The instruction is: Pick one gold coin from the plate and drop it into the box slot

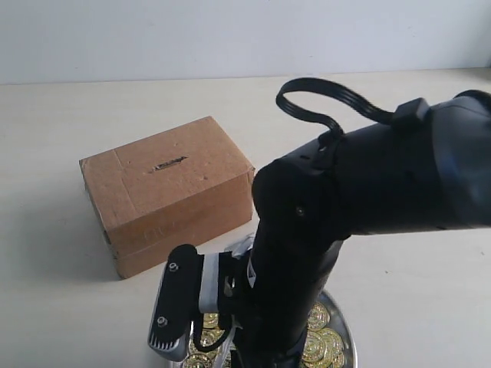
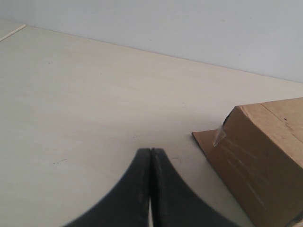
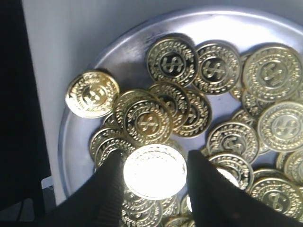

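1. The pale table (image 1: 69, 115) was seen bare apart from the task's things.
2. The right arm (image 1: 368, 184) was reached down over the plate, so this arm was judged the nearer to the coins.
3. The box (image 1: 169, 192) was set just beside the plate, to the left of it and farther back in the exterior view.
4. The plate (image 3: 118, 52) was heaped with gold coins.
5. The left gripper (image 2: 150, 152) was held closed and empty above the table, near one corner of the box.
6. The right gripper (image 3: 154, 163) was narrowed onto one gold coin (image 3: 155, 172), both fingers touching its rim. Whether it was lifted clear could not be told.
7. The slot (image 1: 169, 163) was cut lengthwise in the box top, so a carry leftward and back was judged necessary, with the coin's edge aligned to it.
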{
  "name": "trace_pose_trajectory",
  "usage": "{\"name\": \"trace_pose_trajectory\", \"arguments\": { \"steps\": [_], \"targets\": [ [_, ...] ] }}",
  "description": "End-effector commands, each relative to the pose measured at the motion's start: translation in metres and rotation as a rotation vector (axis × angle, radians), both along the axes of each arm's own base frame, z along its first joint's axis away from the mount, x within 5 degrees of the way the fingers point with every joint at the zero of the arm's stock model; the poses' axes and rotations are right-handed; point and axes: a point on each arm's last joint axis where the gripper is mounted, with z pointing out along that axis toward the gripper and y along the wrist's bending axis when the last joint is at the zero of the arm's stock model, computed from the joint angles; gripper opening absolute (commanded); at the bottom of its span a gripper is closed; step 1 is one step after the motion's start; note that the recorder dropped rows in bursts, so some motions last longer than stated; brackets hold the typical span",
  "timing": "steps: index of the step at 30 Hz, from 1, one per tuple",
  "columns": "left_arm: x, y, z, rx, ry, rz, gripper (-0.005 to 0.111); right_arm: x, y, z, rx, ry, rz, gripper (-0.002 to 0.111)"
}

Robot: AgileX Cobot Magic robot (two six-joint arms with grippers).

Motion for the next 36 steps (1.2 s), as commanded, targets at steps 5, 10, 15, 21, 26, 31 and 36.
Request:
{"name": "trace_pose_trajectory", "arguments": {
  "steps": [5, 10, 15, 21, 26, 31, 36],
  "targets": [
    [0.000, 0.000, 0.000, -0.006, -0.011, -0.005, 0.000, -0.007, -0.005, 0.033, 0.067, -0.028, 0.021, 0.026],
    [0.000, 0.000, 0.000, -0.006, -0.011, -0.005, 0.000, -0.009, -0.006, 0.059, 0.110, -0.053, 0.033, 0.026],
    [0.000, 0.000, 0.000, -0.006, -0.011, -0.005, 0.000, -0.008, -0.004, 0.074, 0.145, -0.083, 0.033, 0.026],
    [0.000, 0.001, 0.002, 0.112, -0.029, -0.021, 0.000, -0.010, -0.006, 0.082, 0.132, -0.065, 0.051, 0.026],
    [0.003, -0.001, 0.014, -0.116, -0.166, 0.010, 0.000, -0.010, -0.006, 0.083, 0.128, -0.057, 0.053, 0.026],
    [0.003, 0.000, 0.028, -0.435, -0.323, 0.050, 0.000, -0.010, -0.005, 0.083, 0.131, -0.059, 0.050, 0.026],
    [0.003, -0.003, 0.024, -0.584, -0.268, 0.046, 0.000, -0.009, -0.004, 0.083, 0.144, -0.073, 0.045, 0.026]
  ]
}}
